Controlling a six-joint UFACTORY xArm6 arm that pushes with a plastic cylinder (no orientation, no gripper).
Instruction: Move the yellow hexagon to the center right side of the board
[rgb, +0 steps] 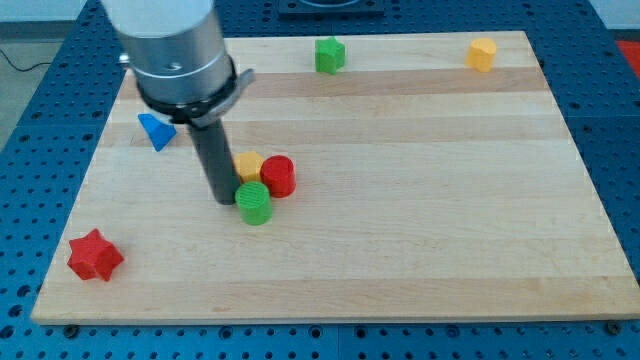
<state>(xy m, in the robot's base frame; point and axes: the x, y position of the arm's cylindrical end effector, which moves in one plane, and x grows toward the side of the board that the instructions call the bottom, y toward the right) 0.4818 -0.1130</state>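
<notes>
A yellow block (247, 165) lies left of the board's middle, and its shape is hard to make out. It touches a red cylinder (278, 176) on its right, and a green cylinder (254, 203) sits just below it. My tip (222, 201) rests on the board just left of the green cylinder and at the yellow block's lower left. The rod hides that block's left edge. A second yellow block (481, 54), heart-shaped, sits near the top right corner.
A blue triangle (155, 130) lies at the upper left beside the arm's grey body. A red star (95, 255) sits at the lower left corner. A green block (329, 55) is at the top edge. The wooden board (450, 230) lies on a blue perforated table.
</notes>
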